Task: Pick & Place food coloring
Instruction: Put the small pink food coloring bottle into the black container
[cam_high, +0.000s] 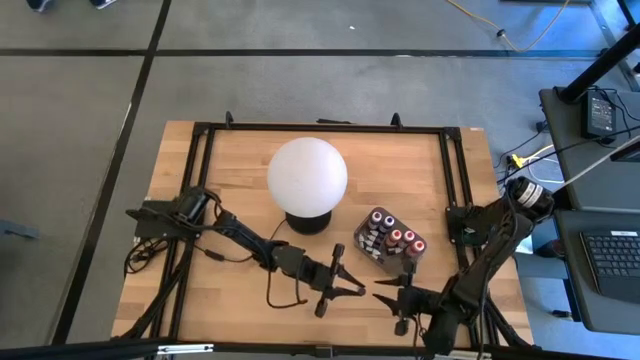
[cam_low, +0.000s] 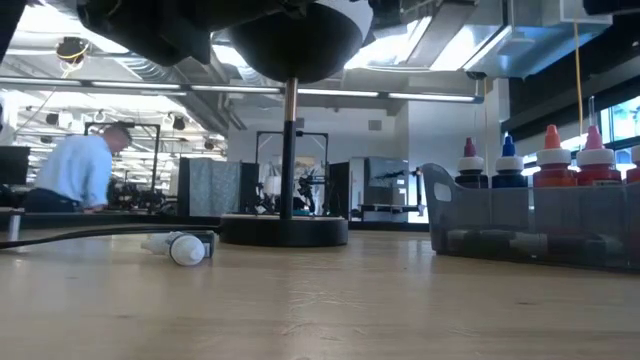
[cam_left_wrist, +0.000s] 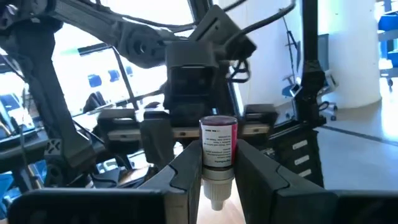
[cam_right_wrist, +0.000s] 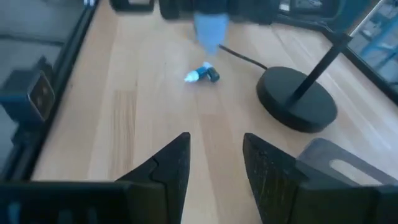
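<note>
Standing upright in the tray (cam_high: 372, 255) — red-capped and dark bottles (cam_high: 392, 240).

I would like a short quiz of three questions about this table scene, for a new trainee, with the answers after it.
1. True or false: the left gripper is shut on a red-labelled food coloring bottle.
2. Where do most of the bottles stand? A) in the dark tray B) on the lamp base C) on the floor
3. Fill in: a small bottle lies on its side on the ____, near the round black base of the globe lamp.

Key:
1. True.
2. A. The tray sits beside the lamp, on the right arm's side.
3. Table. The right gripper is open and holds nothing.
</note>
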